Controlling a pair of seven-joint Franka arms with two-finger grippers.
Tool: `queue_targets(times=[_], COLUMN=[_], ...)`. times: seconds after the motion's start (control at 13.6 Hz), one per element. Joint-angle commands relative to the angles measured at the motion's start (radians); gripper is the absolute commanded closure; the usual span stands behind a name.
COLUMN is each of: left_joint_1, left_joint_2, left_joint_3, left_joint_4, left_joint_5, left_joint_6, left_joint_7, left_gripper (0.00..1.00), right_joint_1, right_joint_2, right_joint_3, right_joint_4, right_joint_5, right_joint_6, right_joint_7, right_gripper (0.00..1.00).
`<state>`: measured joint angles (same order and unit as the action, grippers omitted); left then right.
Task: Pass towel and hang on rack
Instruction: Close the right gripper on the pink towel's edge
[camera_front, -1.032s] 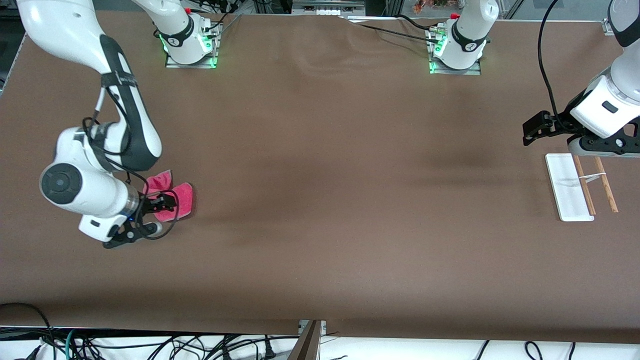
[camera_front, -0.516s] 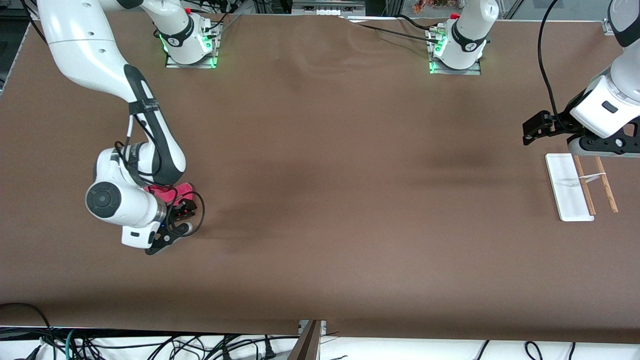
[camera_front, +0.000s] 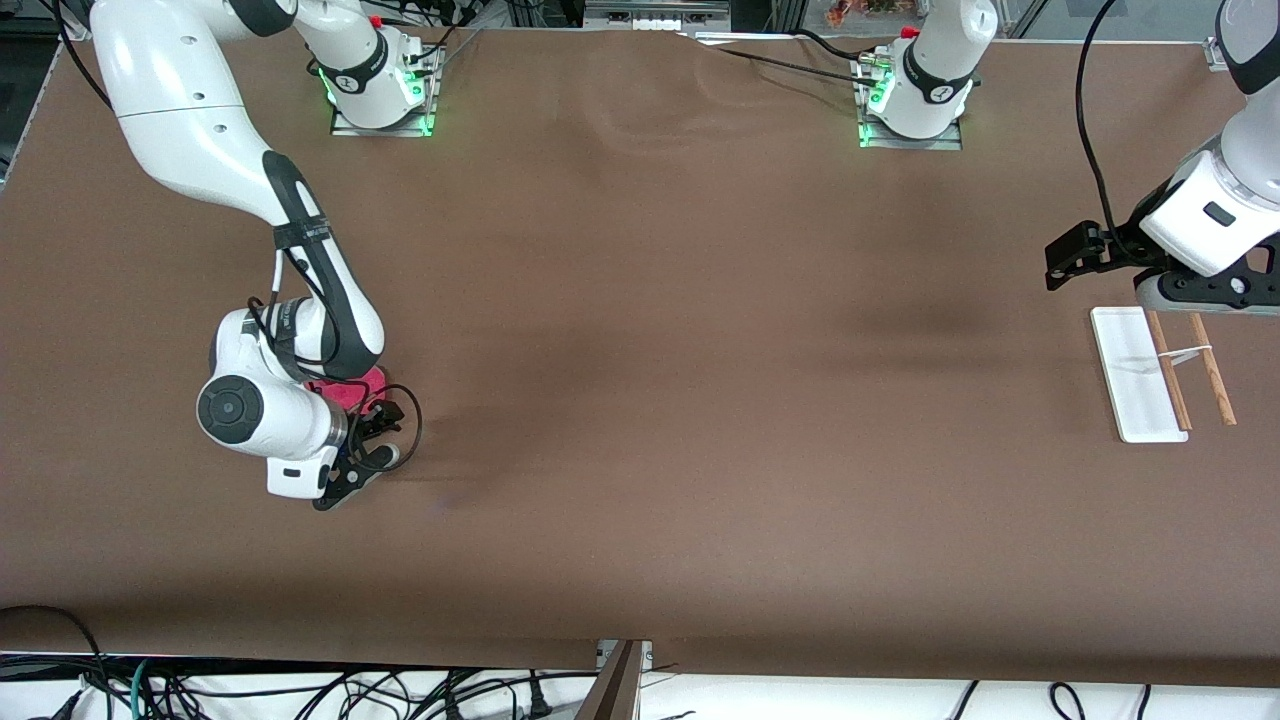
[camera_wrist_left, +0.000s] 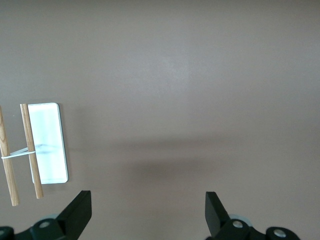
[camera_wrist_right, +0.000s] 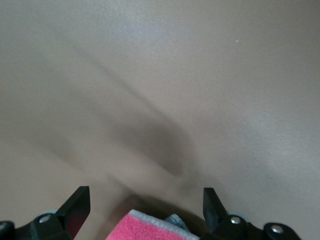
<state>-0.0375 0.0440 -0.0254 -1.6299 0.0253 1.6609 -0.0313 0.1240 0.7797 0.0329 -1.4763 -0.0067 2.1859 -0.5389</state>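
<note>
**Grippers open, towel under the right one**

Fingers of the right gripper (camera_front: 385, 412) stand wide apart, with nothing clamped between them. In the right wrist view the two dark fingertips (camera_wrist_right: 75, 205) sit at the edges of the picture, and a corner of the towel (camera_wrist_right: 150, 228) shows in the gap, pink-red with a pale grey edge. No contact between fingers and cloth can be made out. In the front view the gripper is low over the table (camera_front: 640, 400), at the right arm's end, and most of the towel (camera_front: 352, 385) is hidden by the wrist and forearm of the right arm; only a small pink-red patch shows beside the black gripper body. The cloth lies on the brown table surface, well apart from the rack.

The left gripper (camera_front: 1062, 260) is also spread open and empty. The left wrist view shows its two dark fingertips (camera_wrist_left: 80, 210) far apart over bare brown table. It hangs in the air at the left arm's end of the table, near the rack, and the left arm waits there.

The rack (camera_front: 1135, 372) lies on the table at that same end: a white rectangular base plate with two thin brown rods (camera_front: 1168, 372) running side by side, tied by a thin white crosspiece. In the left wrist view the rack (camera_wrist_left: 47, 142) sits off to one side of the gripper rather than between its fingers.
</note>
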Motion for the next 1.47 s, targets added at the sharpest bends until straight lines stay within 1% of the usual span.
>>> queue_targets(times=[0.0,0.29,0.52,0.96,1.03,1.11,1.18,1.25,1.33,1.4], left_joint_1=[-0.007,-0.005,-0.007,-0.007,-0.005,-0.005,-0.005,-0.007,-0.005,-0.007], left_joint_2=[-0.004,-0.004,-0.004,-0.004,-0.003,-0.004,-0.004,-0.004,-0.003,-0.004], left_joint_3=[0.001,0.001,0.001,0.001,0.001,0.001,0.001,0.001,0.001,0.001], left_joint_4=[0.016,0.016,0.016,0.016,0.016,0.016,0.016,0.016,0.016,0.016], left_joint_5=[0.03,0.03,0.03,0.03,0.03,0.03,0.03,0.03,0.03,0.03], left_joint_6=[-0.023,-0.023,-0.023,-0.023,-0.023,-0.023,-0.023,-0.023,-0.023,-0.023], left_joint_7=[-0.013,-0.013,-0.013,-0.013,-0.013,-0.013,-0.013,-0.013,-0.013,-0.013], left_gripper=[0.0,0.0,0.0,0.0,0.0,0.0,0.0,0.0,0.0,0.0], right_joint_1=[-0.012,-0.009,-0.004,-0.014,-0.014,-0.015,-0.017,-0.021,-0.021,-0.023], right_joint_2=[0.013,0.013,0.013,0.016,0.016,0.016,0.015,0.016,0.016,0.015], right_joint_3=[0.005,0.007,0.007,0.004,0.002,0.001,-0.001,-0.001,-0.001,-0.001], right_joint_4=[0.005,-0.009,-0.009,-0.009,-0.009,-0.009,-0.007,-0.006,-0.004,-0.006], right_joint_5=[0.033,0.042,0.086,0.088,0.088,0.088,0.088,0.087,0.087,0.088], right_joint_6=[-0.008,-0.035,-0.058,-0.138,-0.143,-0.144,-0.15,-0.168,-0.175,-0.178], right_joint_7=[-0.064,-0.084,-0.084,-0.075,-0.073,-0.075,-0.076,-0.076,-0.075,-0.073], right_gripper=[0.0,0.0,0.0,0.0,0.0,0.04,0.26,0.55,0.68,0.75])
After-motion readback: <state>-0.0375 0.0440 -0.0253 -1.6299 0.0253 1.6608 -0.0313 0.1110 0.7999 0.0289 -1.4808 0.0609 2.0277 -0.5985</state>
